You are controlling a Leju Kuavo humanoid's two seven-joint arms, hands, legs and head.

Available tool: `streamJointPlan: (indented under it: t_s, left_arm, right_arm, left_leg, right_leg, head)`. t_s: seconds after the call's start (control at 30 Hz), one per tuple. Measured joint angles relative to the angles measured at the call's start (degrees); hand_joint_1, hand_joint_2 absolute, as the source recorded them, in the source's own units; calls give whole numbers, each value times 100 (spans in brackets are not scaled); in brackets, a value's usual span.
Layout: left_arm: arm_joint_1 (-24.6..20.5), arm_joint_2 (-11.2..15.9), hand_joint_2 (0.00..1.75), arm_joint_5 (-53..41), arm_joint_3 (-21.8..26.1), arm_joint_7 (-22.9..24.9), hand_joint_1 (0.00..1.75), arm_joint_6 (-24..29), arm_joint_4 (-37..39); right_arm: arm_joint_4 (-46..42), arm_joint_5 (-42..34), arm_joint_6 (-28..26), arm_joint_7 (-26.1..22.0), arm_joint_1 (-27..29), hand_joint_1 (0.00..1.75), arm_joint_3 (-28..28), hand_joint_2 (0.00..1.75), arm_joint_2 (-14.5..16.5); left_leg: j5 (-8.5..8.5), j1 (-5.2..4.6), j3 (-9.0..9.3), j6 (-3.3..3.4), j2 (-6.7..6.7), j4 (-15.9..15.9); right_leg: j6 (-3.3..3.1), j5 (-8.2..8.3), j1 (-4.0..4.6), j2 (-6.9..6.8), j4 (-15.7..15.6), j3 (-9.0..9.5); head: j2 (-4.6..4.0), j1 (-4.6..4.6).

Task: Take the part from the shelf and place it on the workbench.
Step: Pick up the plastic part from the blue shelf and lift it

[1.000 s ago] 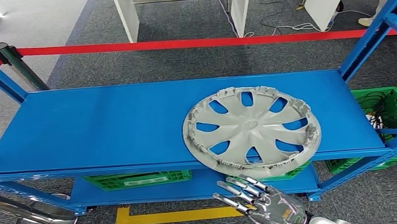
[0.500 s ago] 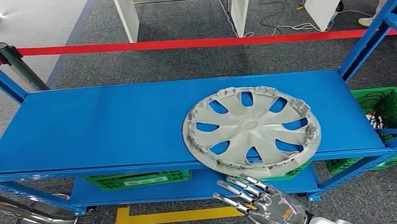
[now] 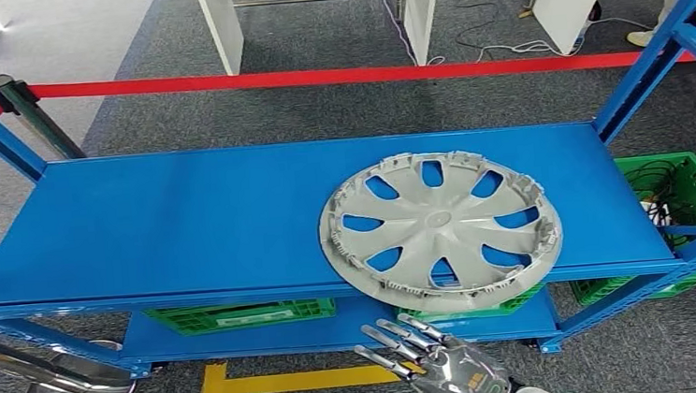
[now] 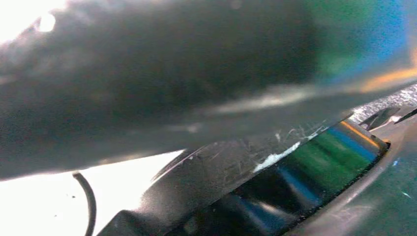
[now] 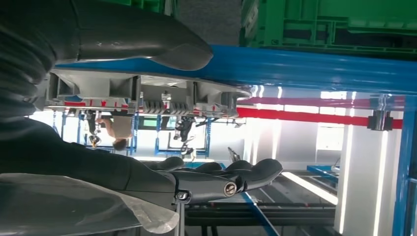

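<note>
One wheel cover overhangs the shelf's front edge; my right hand, fingers spread and empty, hovers just below.

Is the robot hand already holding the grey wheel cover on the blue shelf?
No, in the head view the right robot hand is below and in front of the wheel cover, fingers spread and not touching it.

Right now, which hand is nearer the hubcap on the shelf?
Right. The right hand hovers open just below the hubcap's near edge, which overhangs the blue shelf, not touching it. The left hand's position can't be made out; its wrist view is a dark blur.
</note>
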Motion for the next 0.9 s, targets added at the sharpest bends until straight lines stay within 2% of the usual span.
streamJointPlan:
  t_s: [0.9]
  left_arm:
    - [0, -4, 0, -2, -75, -2, 0, 39, 0]
  right_arm:
    - [346, 8, 11, 31, -50, 0, 64, 175, 88]
  left_leg:
    - [0, 0, 0, 0, 0, 0]
  right_leg:
    - [0, 0, 0, -1, 0, 1]
  head:
    - [1, -1]
